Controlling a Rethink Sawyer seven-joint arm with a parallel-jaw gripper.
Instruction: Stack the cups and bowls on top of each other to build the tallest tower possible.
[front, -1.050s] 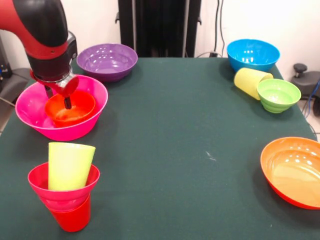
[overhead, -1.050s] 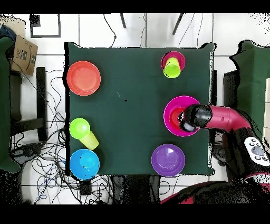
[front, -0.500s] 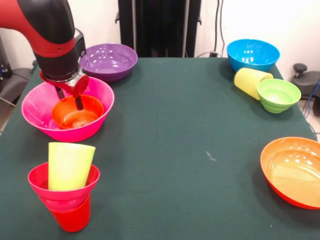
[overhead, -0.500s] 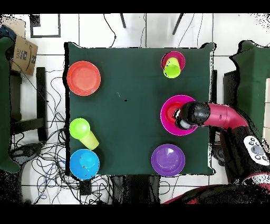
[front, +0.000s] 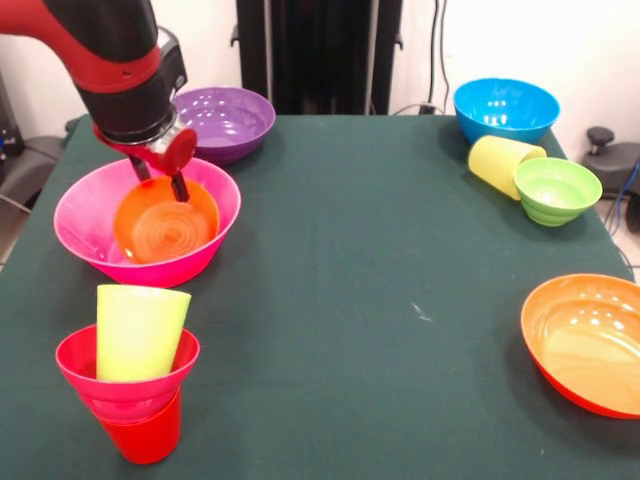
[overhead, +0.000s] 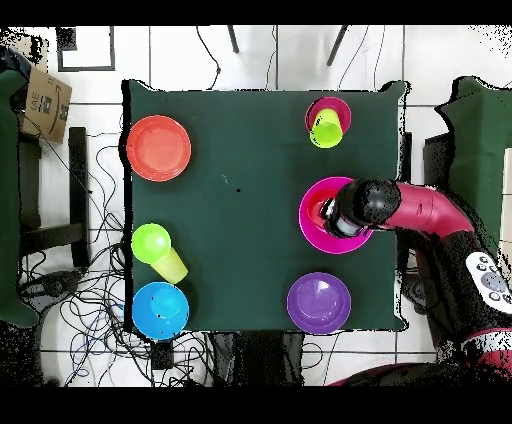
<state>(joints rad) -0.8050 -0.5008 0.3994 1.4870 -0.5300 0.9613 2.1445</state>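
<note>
while my hand (front: 165, 183) is open at the far rim of the small shiny orange plastic bowl (front: 166, 222), i see that bowl tipped up inside the big pink plastic bowl (front: 146, 226) on the table (front: 380, 300).

Counted: seven bowls (front: 505, 108), large pink (front: 85, 225) to ribbed green (front: 556, 188), and three cups (front: 139, 330).

Red and black arm (front: 110, 50), round red disc, dark jaws
</note>
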